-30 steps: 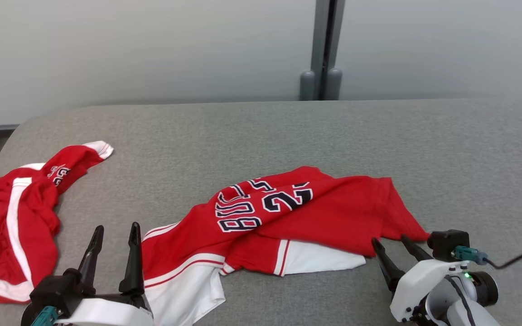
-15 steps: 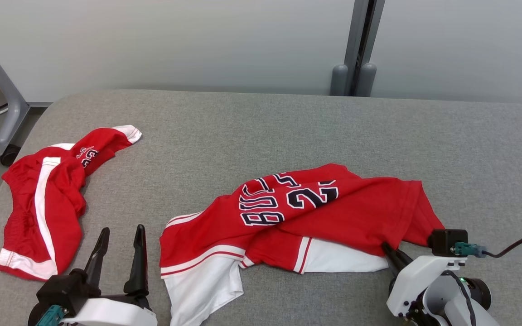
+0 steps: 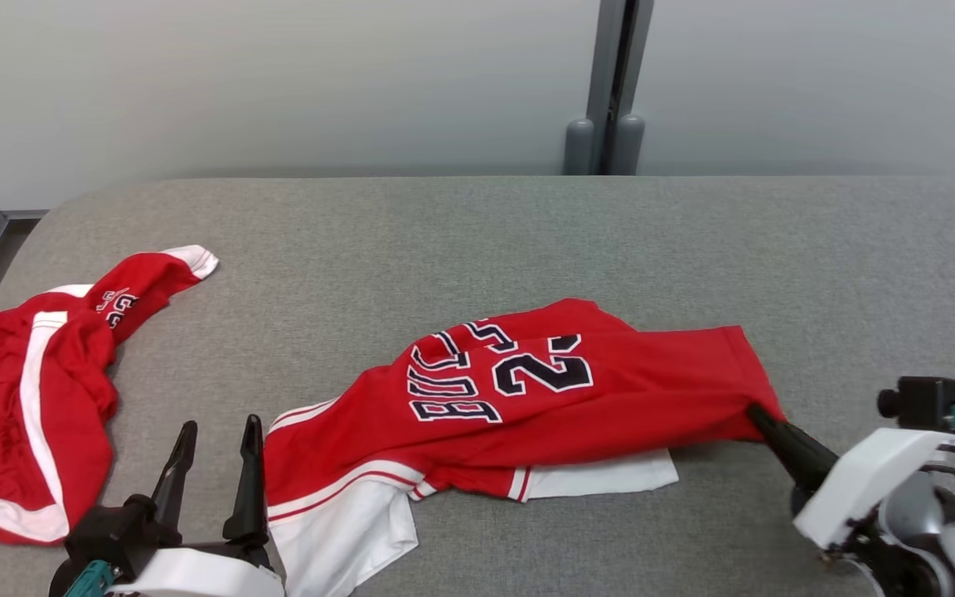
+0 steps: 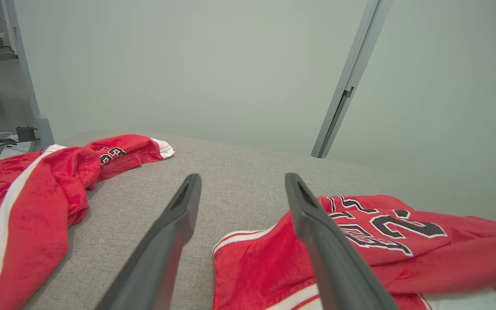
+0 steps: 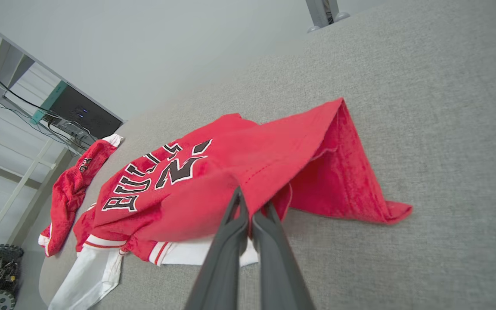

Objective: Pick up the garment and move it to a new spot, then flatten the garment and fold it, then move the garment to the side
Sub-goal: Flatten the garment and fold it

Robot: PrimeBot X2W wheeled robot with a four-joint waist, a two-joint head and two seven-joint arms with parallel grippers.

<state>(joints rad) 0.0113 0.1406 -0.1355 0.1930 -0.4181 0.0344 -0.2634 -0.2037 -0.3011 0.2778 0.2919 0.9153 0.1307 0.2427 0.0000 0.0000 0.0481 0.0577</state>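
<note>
So, right gripper (image 3: 755, 412) clamped on the edge of the jersey (image 3: 652, 373), holding it up off the table (image 3: 444, 240); left gripper (image 3: 220, 423) spread wide, holding nothing.

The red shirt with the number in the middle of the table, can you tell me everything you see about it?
The red jersey is soft, plush-looking cloth with dark, white-edged letters and the number 23, plus white panels with red stripes at its near edge. It lies crumpled and folded over itself on the grey table. The right gripper is shut on its right hem, holding that edge up like a little tent.
</note>
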